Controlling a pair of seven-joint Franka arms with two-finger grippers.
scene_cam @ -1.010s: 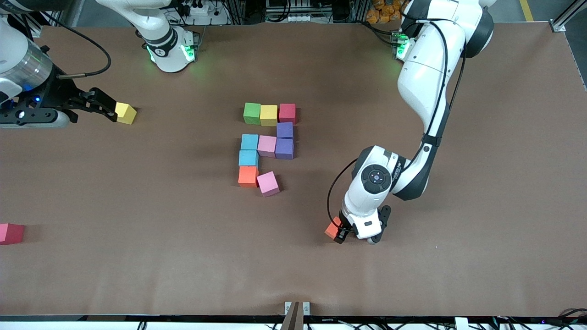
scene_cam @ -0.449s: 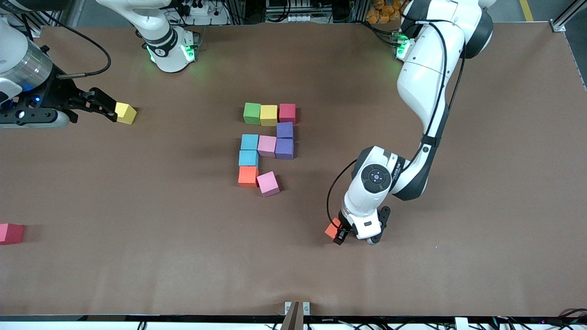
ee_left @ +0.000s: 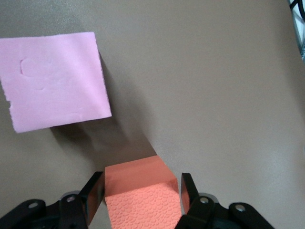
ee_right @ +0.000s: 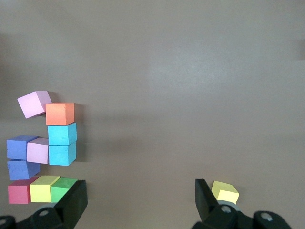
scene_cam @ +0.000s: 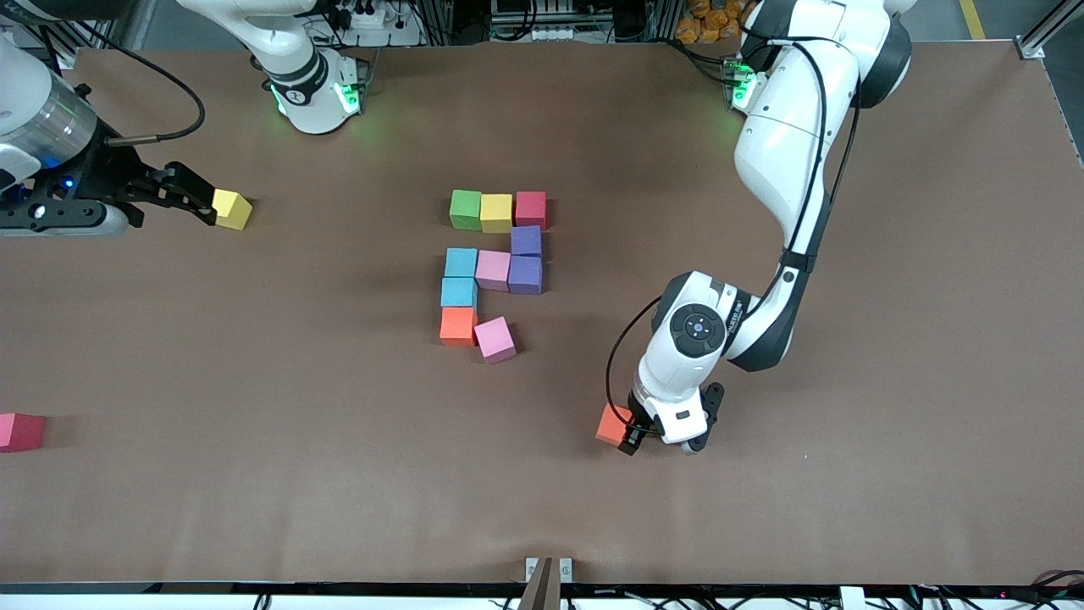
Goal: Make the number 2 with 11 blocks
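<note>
No readable writing anywhere; the print on the left arm's wrist is too small. Left tool (scene_cam: 628, 430) is clamped on an orange block (scene_cam: 611, 424), apparently low over the surface (scene_cam: 847, 508), nearer the front camera than the partial number 2 (scene_cam: 495, 271). Right tool (scene_cam: 196, 200) waits with fingers spread wide, holding nothing, beside a loose yellow block (scene_cam: 232, 208).

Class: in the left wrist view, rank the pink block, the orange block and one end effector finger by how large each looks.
1. pink block
2. orange block, partly cut off by the frame edge
3. finger
The cubes are likely equal in size; the view alone makes them differ.
</note>
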